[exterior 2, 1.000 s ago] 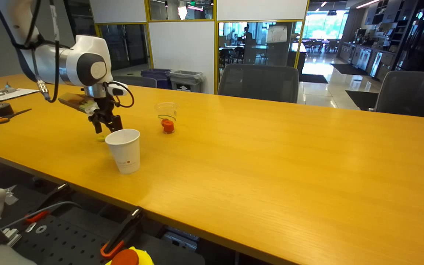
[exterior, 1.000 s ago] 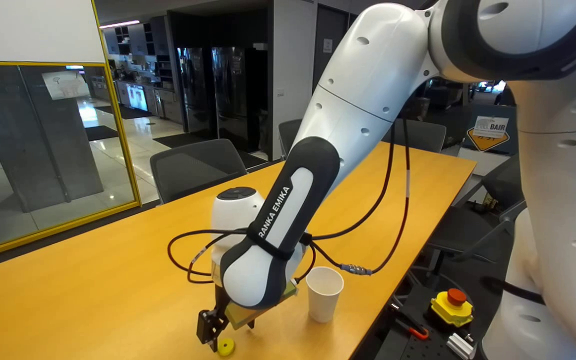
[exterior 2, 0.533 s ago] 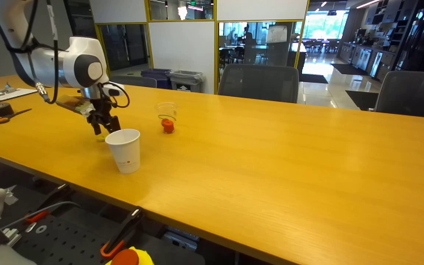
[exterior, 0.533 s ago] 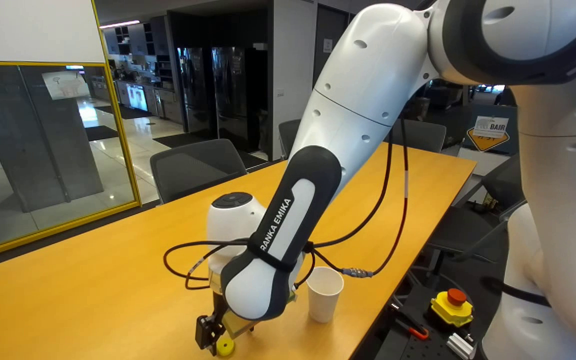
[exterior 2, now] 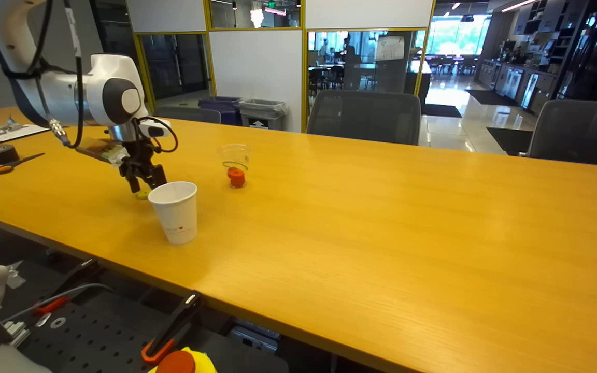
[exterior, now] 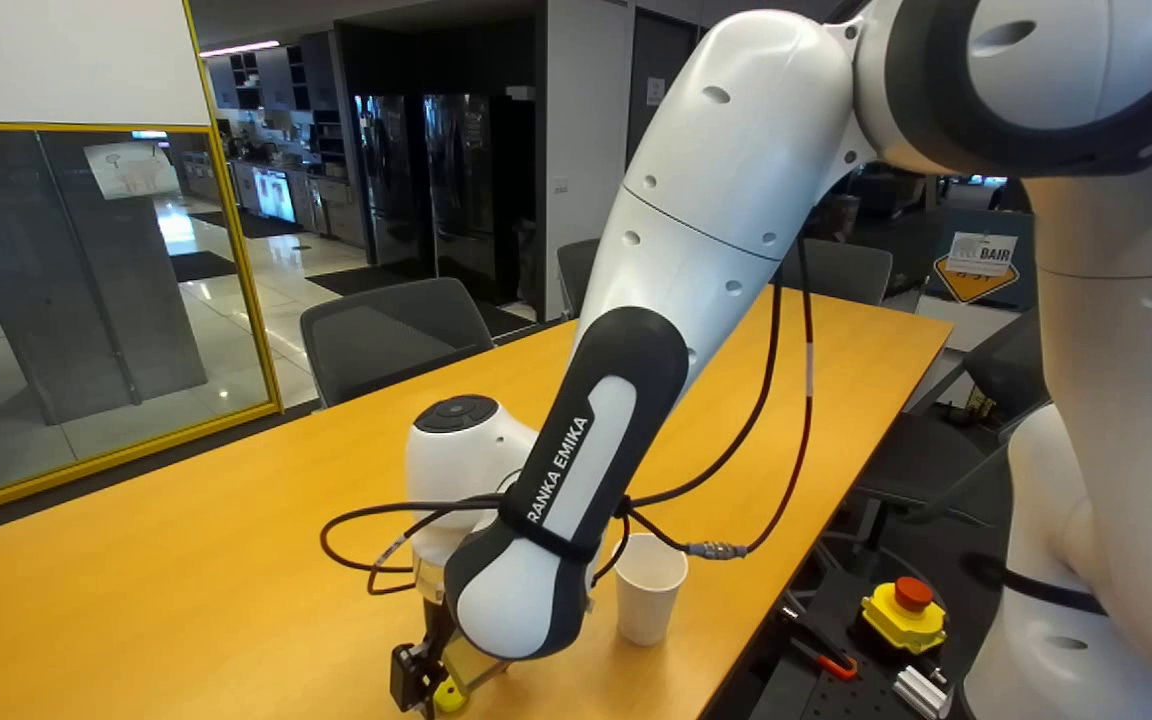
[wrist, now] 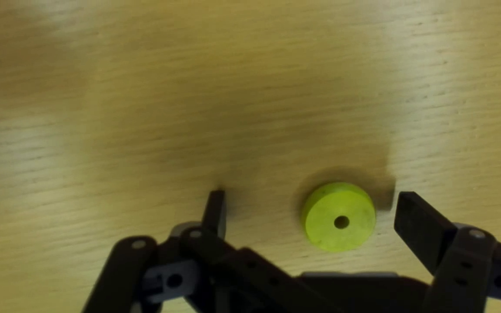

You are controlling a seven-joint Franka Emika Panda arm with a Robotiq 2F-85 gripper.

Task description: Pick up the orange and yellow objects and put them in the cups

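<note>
Two fingers (wrist: 424, 232) of my gripper (wrist: 311, 203) are standing wide astride the yellow disc (wrist: 339, 217), lower right in the wrist view (off-centre, mind), presumably for pinching it.

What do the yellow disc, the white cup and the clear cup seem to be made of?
Yellow disc: wood or plastic, I can't tell; smooth, matte, evenly coloured, without sharp glints.
White cup: likely paper, dull finish, going by its opaque wall and faint printing.
Clear cup: probably thin plastic, smooth-looking; its see-through wall alone doesn't rule out glass.
</note>
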